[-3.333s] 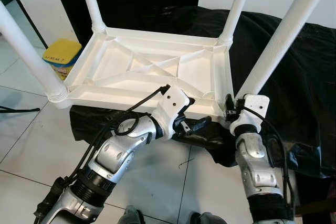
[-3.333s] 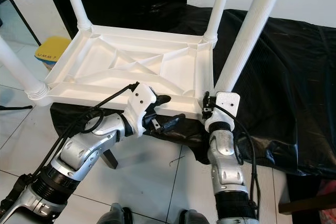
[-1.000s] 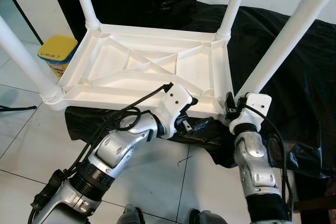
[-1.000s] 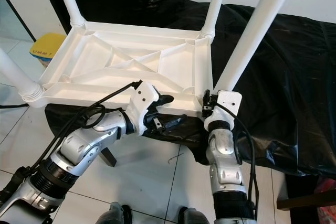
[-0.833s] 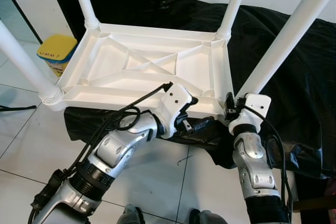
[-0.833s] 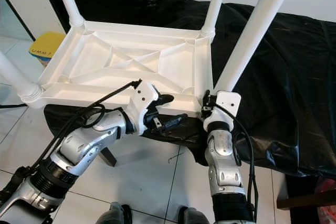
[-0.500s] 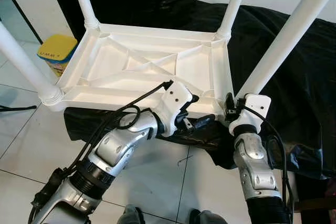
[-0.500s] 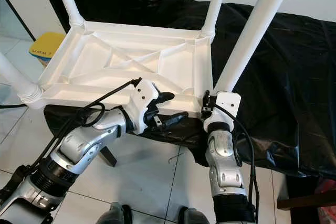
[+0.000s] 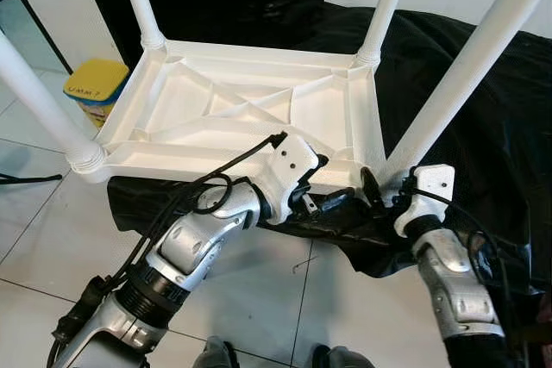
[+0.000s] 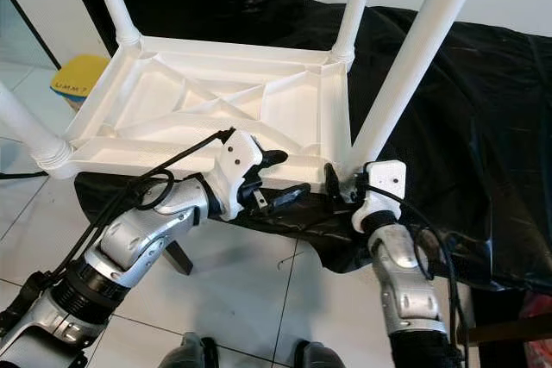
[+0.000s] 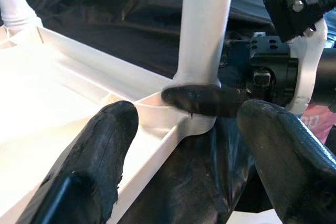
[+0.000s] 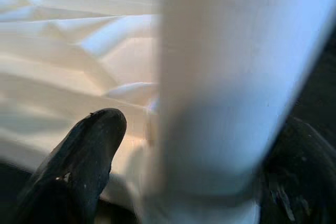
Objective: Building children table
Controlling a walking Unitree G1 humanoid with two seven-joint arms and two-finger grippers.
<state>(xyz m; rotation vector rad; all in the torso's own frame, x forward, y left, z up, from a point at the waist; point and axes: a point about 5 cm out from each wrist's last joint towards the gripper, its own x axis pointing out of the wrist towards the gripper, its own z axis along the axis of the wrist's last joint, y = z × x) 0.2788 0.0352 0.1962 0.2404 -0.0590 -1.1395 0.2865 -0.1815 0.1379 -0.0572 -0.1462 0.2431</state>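
The white children's table (image 9: 250, 105) lies upside down on a black sheet, its legs pointing up. My left gripper (image 9: 328, 184) is open at the near rim, with one finger (image 11: 100, 161) over the ribbed underside and the other (image 11: 283, 156) outside the edge. My right gripper (image 9: 385, 185) is open around the base of the near-right leg (image 9: 466, 66), where the leg meets the corner socket. In the right wrist view that leg (image 12: 220, 77) fills the gap between the fingers. One right finger (image 11: 202, 100) lies across the leg's collar.
The black sheet (image 9: 483, 170) covers a low support under the table and hangs over its near edge. A yellow-lidded tub (image 9: 95, 92) stands on the white tiled floor (image 9: 259, 299) at the left. A black cable (image 9: 26, 180) lies on the floor at the far left.
My right wrist has swung to the right around the base of the near-right leg, and one of its fingers now shows left of the leg. The left arm has barely moved.
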